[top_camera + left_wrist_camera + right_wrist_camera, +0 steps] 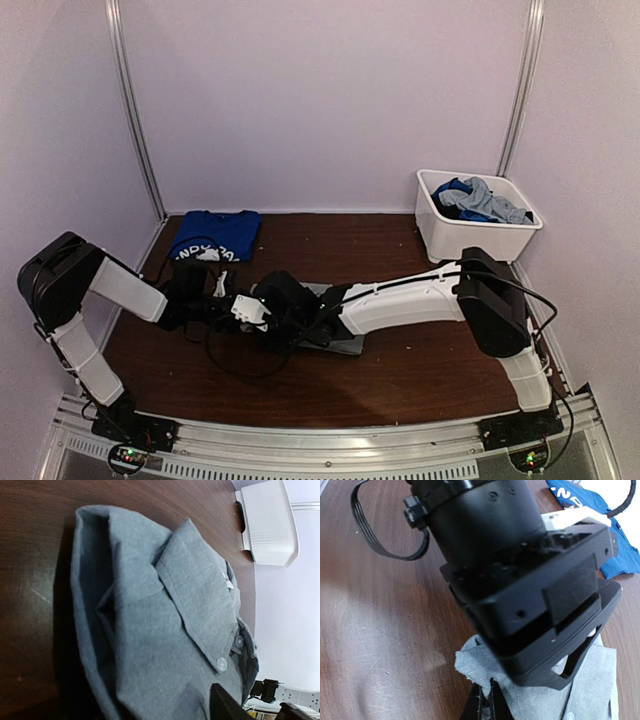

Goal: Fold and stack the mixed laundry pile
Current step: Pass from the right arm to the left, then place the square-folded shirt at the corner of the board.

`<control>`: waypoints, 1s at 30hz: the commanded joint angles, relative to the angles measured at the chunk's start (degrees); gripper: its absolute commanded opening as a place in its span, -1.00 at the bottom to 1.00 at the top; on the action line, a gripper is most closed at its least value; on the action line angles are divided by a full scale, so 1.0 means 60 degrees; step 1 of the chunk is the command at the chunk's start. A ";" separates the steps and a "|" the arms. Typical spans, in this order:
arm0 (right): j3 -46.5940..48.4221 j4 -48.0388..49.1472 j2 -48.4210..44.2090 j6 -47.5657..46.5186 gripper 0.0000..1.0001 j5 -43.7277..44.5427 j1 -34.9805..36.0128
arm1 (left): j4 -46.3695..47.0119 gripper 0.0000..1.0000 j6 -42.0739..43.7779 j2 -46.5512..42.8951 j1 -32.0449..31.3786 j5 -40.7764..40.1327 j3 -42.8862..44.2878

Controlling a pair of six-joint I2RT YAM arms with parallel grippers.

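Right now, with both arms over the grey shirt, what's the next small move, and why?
Probably close the left tool on the grey shirt: it looks folded, the right tool is shut at its edge, and the folded blue shirt lies at the back for stacking.

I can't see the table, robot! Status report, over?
Left gripper open, right gripper shut, crowded together at grey button shirt. Shirt lies folded on table. More laundry in white bin.

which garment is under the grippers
The light-grey collared cloth shirt at mid-table; the royal-blue printed shirt lies apart behind, other garments sit in the white plastic bin.
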 commanded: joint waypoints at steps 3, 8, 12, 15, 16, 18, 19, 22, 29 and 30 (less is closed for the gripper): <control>0.0085 0.0346 -0.0271 -0.0039 -1.00 0.0474 0.0182 | 0.0530 -0.01 0.0040 0.0830 -0.0022 -0.0050 0.0797; 0.0033 0.0374 -0.0241 0.0044 -1.00 0.0683 0.0193 | 0.0946 -0.03 -0.0258 0.1534 -0.0025 -0.0104 0.1123; 0.0039 0.0381 -0.0217 0.0158 -1.00 0.0872 0.0183 | 0.1020 -0.27 -0.0237 0.1683 -0.0025 -0.0410 0.1191; -0.0124 0.0350 -0.0413 0.0348 -0.82 0.0924 0.0164 | 0.0600 -0.76 0.0141 0.1708 -0.0025 -0.0585 0.1463; -0.0298 0.0389 -0.0623 0.0425 -0.70 0.0938 0.0123 | 0.0223 -0.96 0.0395 0.1724 -0.0025 -0.0662 0.1668; -0.0810 0.0509 -0.1338 0.0675 -0.33 0.0957 -0.0008 | -0.1008 -1.00 0.1153 0.1687 -0.0025 -0.1038 0.2330; -0.1170 0.0583 -0.1766 0.0929 -0.18 0.0953 -0.0127 | -0.1687 -1.00 0.1525 0.1681 -0.0025 -0.1239 0.2710; -0.2598 0.0889 -0.3195 0.1528 0.35 0.0832 -0.0532 | -0.3809 -1.00 0.3145 0.1909 -0.0025 -0.1966 0.4208; -0.5220 0.1050 -0.5891 0.2226 0.49 0.0852 -0.1200 | -0.7156 -1.00 0.5647 0.2988 -0.0025 -0.3971 0.8061; -0.5506 0.1041 -0.6171 0.2447 0.50 0.0868 -0.1260 | -0.7540 -1.00 0.5976 0.3255 -0.0025 -0.4225 0.8682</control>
